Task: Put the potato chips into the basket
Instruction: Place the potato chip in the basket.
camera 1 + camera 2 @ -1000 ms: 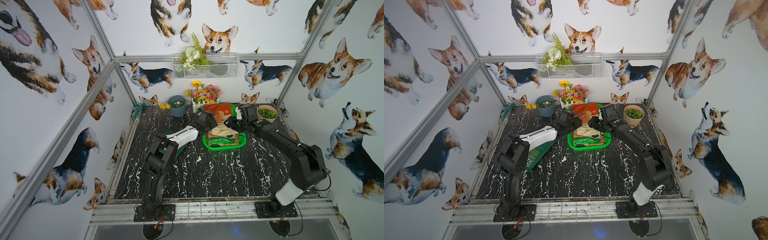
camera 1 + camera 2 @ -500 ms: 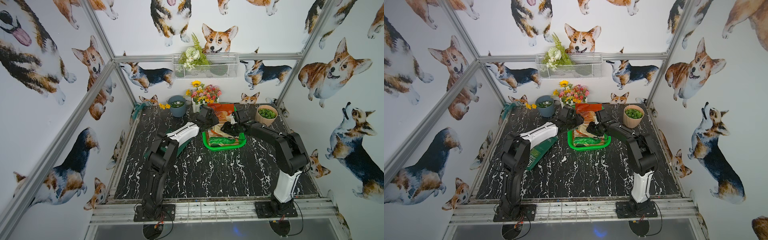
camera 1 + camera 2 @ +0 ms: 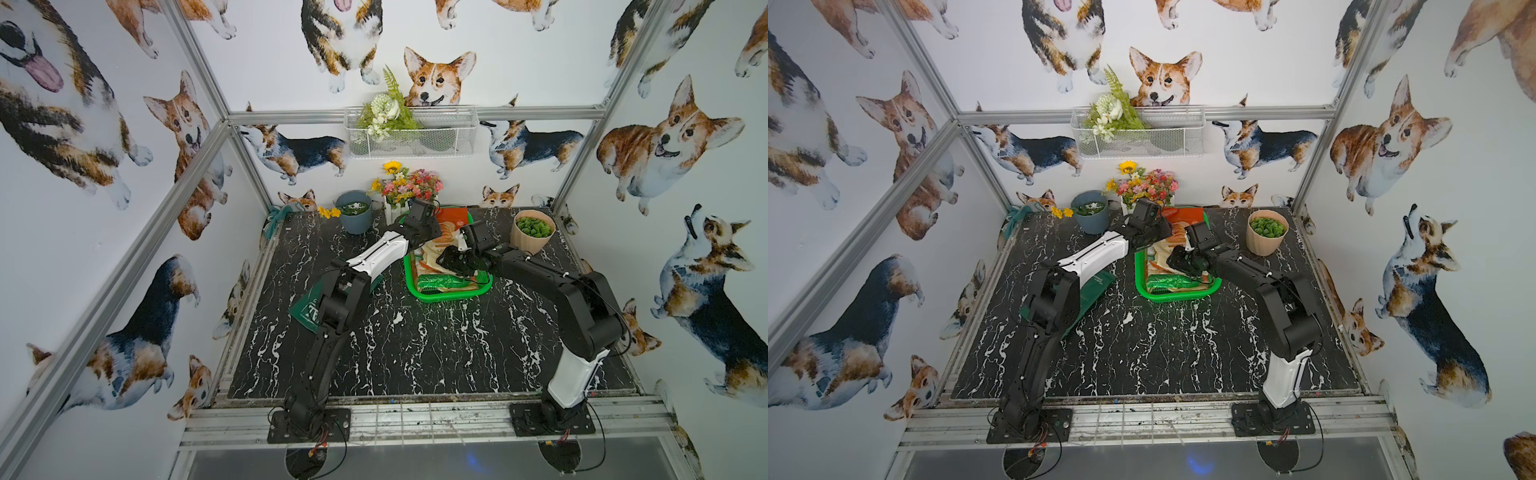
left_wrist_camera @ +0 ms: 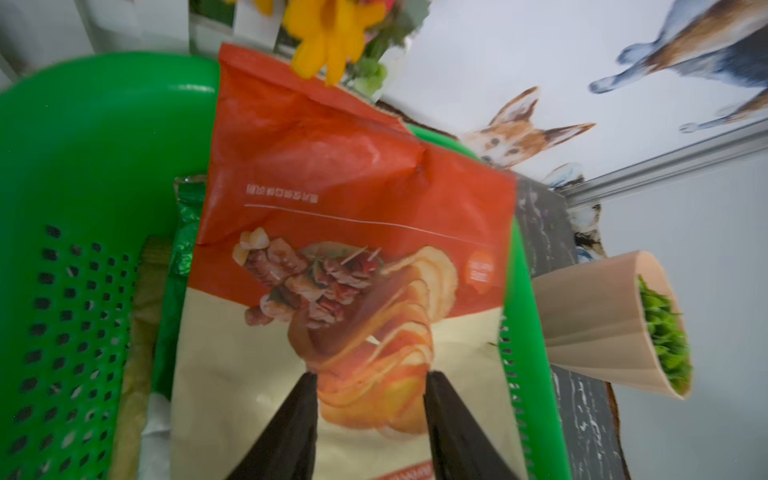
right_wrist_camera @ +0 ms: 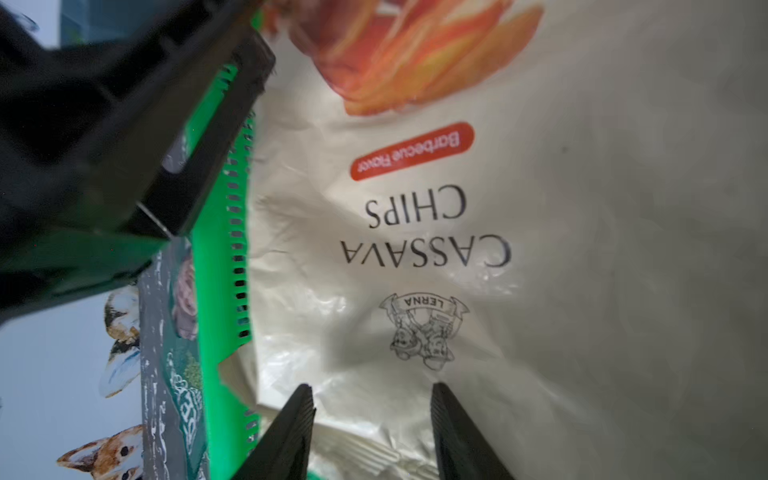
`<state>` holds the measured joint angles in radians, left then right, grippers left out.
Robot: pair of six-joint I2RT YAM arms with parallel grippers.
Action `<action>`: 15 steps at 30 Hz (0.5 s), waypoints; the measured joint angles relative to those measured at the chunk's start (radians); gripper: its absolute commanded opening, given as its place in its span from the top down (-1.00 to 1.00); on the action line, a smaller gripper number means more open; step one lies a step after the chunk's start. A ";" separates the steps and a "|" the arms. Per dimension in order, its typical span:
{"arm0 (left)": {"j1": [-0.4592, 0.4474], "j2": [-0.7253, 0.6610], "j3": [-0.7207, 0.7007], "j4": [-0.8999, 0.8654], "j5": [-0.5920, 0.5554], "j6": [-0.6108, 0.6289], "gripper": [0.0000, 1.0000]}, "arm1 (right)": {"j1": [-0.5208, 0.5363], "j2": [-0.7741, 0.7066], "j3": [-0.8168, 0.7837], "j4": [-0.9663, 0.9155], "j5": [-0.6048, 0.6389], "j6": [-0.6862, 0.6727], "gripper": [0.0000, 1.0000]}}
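On the table [image 3: 415, 353], your green basket [image 3: 446, 296] held most bags, the orange-and-cream bag [image 4: 353, 187] topmost, overhanging its far rim; a dark green bag [image 3: 305, 309] lay outside it. They looked light, crinkly, slippery: pinch a sealed edge. Your left gripper [image 4: 372, 376] and right gripper [image 5: 372, 385] hung jaws parted over the top bag, clamping nothing.

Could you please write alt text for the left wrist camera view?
An orange-and-cream chip bag lies in the green basket, with the left gripper open just over its cream end. A peach pot of greenery stands outside the basket.
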<state>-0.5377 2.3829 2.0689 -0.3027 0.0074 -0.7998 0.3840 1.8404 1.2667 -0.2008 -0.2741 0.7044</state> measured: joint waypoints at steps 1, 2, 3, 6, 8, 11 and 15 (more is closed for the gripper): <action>0.000 0.027 0.025 -0.019 0.003 -0.002 0.07 | -0.004 0.011 -0.004 0.023 -0.010 0.004 0.01; 0.001 0.043 0.044 -0.030 0.010 -0.006 0.07 | -0.005 0.019 -0.011 0.048 -0.014 0.009 0.00; 0.002 0.061 0.064 -0.047 0.013 -0.008 0.07 | -0.005 0.023 -0.019 0.068 -0.014 0.016 0.00; 0.001 0.089 0.105 -0.079 0.017 -0.008 0.07 | -0.005 0.016 -0.036 0.099 -0.014 0.024 -0.02; 0.001 0.094 0.114 -0.093 0.016 -0.008 0.07 | -0.005 0.010 -0.036 0.096 -0.013 0.024 -0.02; 0.001 0.092 0.117 -0.116 0.016 -0.008 0.11 | -0.003 -0.002 -0.013 0.052 -0.013 0.024 -0.02; 0.000 0.052 0.100 -0.151 0.015 -0.013 0.12 | 0.002 -0.037 0.043 -0.054 -0.012 0.019 -0.03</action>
<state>-0.5381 2.4351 2.1685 -0.4538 0.0227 -0.8124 0.3859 1.8038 1.3094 -0.2546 -0.2863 0.7238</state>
